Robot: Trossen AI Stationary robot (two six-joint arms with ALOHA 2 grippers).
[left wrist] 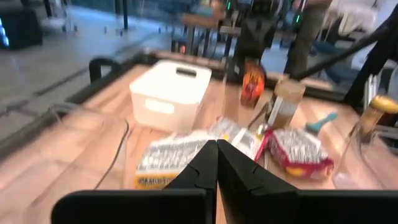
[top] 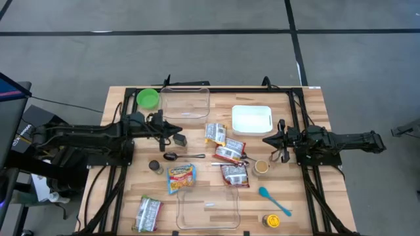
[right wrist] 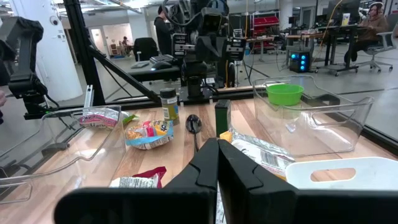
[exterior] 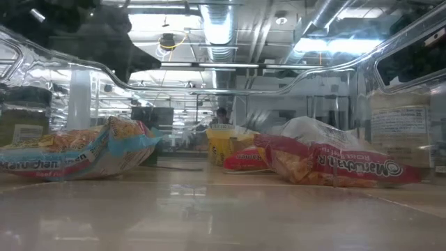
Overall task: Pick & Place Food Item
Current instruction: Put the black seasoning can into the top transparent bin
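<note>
Several noodle packets (top: 226, 154) lie crowded mid-table between the clenched, empty left gripper (top: 178, 139) and the equally clenched right gripper (top: 270, 140), so a grab could likely snag two overlapping packets or knock the small jar (top: 261, 166) standing just beside them.

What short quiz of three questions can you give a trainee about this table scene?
1. True or false: the green bowl sits inside the white bin.
2. Which gripper is nearer the spoon: A) left gripper, B) right gripper?
3. Fill in: the teal spatula lies next to the ____ arm.

Key: 1 false, the bowl is outside the bin, on the table beside a clear bin. 2 A. 3 right.
</note>
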